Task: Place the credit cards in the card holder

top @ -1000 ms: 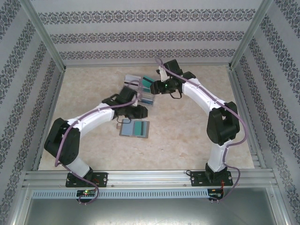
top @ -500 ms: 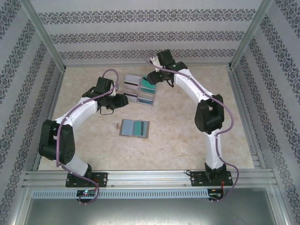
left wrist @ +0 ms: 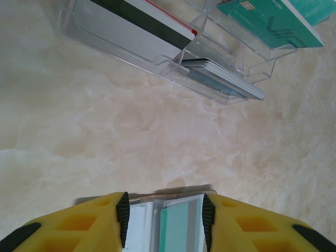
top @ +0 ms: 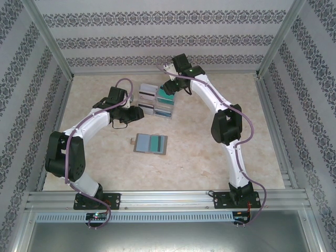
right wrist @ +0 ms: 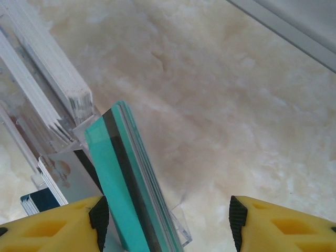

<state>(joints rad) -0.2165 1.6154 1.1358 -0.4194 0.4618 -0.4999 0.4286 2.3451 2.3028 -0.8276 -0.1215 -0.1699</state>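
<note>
The card holder lies open on the table with a teal card in its right pocket. In the left wrist view its top edge and that teal card show behind my left gripper. That gripper is open with nothing pinched and hovers left of the tray. More credit cards stand in a clear tray: striped white ones and teal ones. My right gripper is open over the tray's back. A teal card stack stands beside its left pad.
The tray's clear walls and a white card stack sit close to my right fingers. Aluminium frame rails border the table left, right and back. Bare marble-patterned surface lies right of the card holder.
My left gripper has pulled back from the card holder toward the left of the tray. The right arm has swung toward the back, its gripper now over the teal cards. The card holder stayed put.
</note>
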